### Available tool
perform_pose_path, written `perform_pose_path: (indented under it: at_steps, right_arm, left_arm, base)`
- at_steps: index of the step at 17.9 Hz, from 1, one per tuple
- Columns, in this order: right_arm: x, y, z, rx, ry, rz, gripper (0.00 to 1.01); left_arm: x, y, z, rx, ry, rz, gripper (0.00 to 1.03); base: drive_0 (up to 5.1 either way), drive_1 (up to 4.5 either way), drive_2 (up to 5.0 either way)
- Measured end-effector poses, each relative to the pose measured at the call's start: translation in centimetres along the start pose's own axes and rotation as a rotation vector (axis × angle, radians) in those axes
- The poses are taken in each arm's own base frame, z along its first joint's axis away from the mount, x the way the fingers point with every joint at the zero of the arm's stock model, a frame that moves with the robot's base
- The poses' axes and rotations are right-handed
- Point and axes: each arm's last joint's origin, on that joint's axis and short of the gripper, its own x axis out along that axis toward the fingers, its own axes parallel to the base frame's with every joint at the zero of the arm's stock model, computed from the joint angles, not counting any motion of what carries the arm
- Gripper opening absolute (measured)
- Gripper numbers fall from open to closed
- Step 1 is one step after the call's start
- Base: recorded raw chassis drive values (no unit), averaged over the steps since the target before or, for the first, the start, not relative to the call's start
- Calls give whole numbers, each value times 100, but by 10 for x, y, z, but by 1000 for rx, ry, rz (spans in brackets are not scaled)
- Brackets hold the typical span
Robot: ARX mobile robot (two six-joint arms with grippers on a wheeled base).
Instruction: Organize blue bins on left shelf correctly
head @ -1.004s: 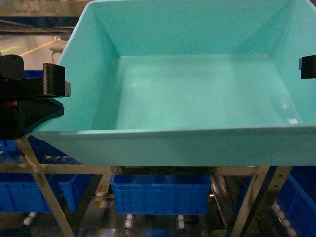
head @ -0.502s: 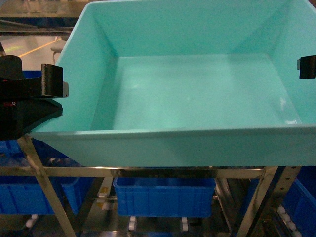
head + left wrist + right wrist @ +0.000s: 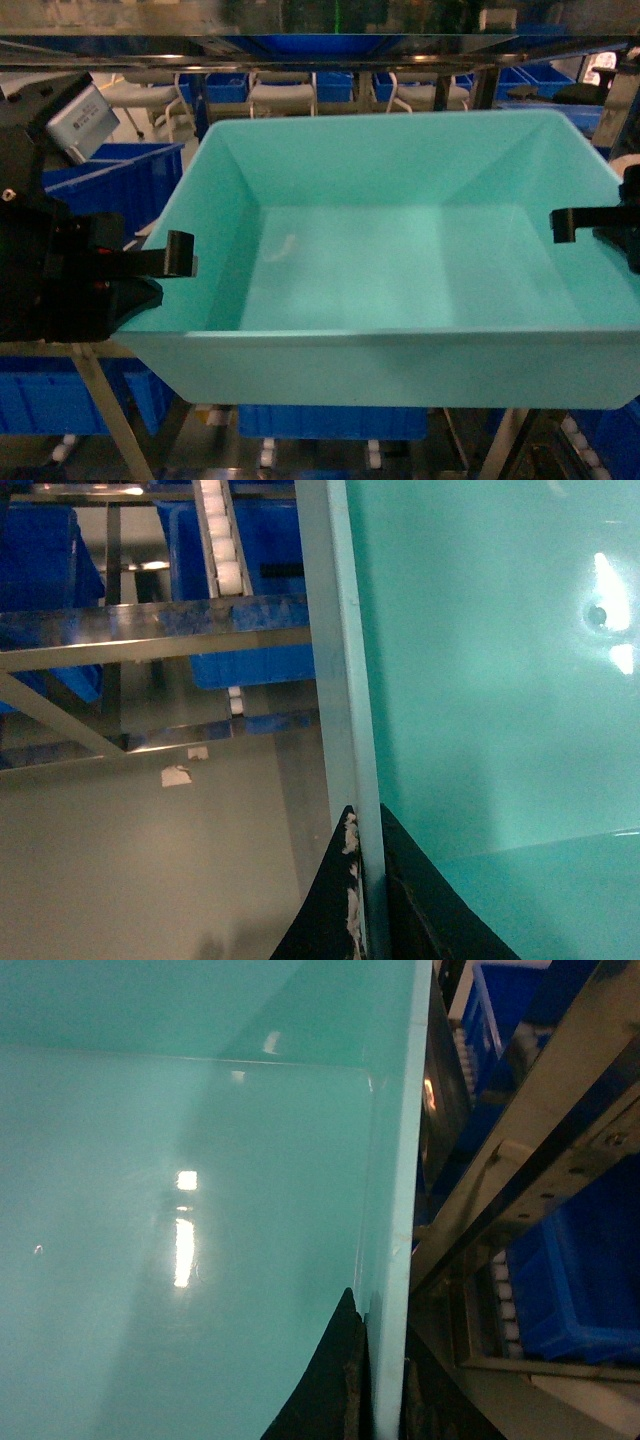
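Carrying the bin (image 3: pixel 380 290) toward the shelf (image 3: pixel 95 395), judged mid-transfer, not yet placed.

Left gripper (image 3: pixel 168 262) clamped on the bin's left wall; in the left wrist view, one finger either side of the thin rim (image 3: pixel 355 780), pinching it. Right gripper (image 3: pixel 575 228) clamped likewise on the right wall; the right wrist view shows the rim (image 3: pixel 392 1210) running up out of the closed jaws. Bin slung between the two, open side up, empty, roughly level, held clear above the steel rails. Below and outboard of both grippers: dark blue bins (image 3: pixel 335 422) already sitting on the lower level, roller tracks (image 3: pixel 225 550) beyond the left one.

To do this well, probably:
- Keep both grippers at matched height and spacing; any drift apart would pull the thin walls out of the pinch, any squeeze inward would bow them.
- Move both arms together, slowly; grip sits only on the rim edge, so a jerk may let it slip.
- Line the bin's base square with the roller tracks before lowering, front edge parallel to the cross rail.
- Watch the uprights (image 3: pixel 540 1130) just outboard of the right gripper for a clash.
- Release only once the base rests on the rollers.
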Motion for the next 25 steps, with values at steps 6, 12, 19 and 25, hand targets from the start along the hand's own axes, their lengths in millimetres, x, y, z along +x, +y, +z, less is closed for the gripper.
perform_pose_path:
  at_steps: [6,12,19,25]
  right_arm:
    - [35,7,-21,21,142,24,2]
    - [34,7,-20,21,133,25,2]
    - [34,8,-20,21,130,28,2]
    - [34,8,-20,22,133,28,2]
  left_arm:
    - [30,12,-3,19,97,51,2]
    - [30,12,-3,22,94,55,2]
    - [30,14,-2,19,94,57,2]
    - [30,13,-2,21,92,56,2]
  base:
    - [0,0,0]
    - [0,0,0]
    - [309,101,-425]
    - [352,105,-488]
